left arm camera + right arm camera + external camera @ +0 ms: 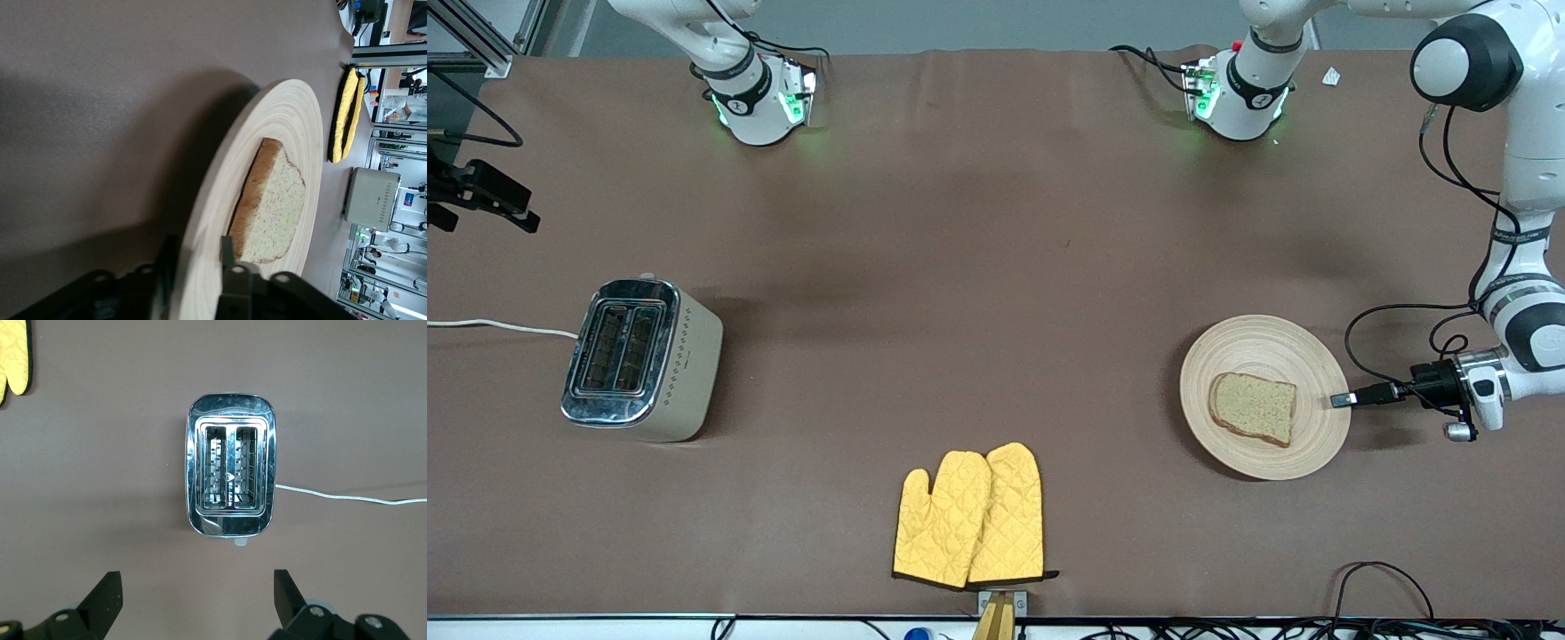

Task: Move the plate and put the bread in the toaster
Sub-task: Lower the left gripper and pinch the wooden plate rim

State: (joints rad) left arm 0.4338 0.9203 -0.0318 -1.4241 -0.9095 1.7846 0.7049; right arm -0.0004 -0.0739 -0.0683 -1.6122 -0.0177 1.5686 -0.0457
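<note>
I see the left pincer [1341,401] closing on the plate [1249,342] rim toward the left arm's end, bread [1254,407] on it, right pincer [197,597] wide open, empty, over the toaster [640,360], well apart from the plate

A brown cloth-covered table [996,267] fills the scene, with an aluminium frame [480,40] at one corner.

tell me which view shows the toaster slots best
The right wrist view: it looks straight down on the toaster, both slots open and empty, white cord trailing off. The front view shows it at an angle toward the right arm's end of the table. The left wrist view catches only its cream side, no slots.
</note>
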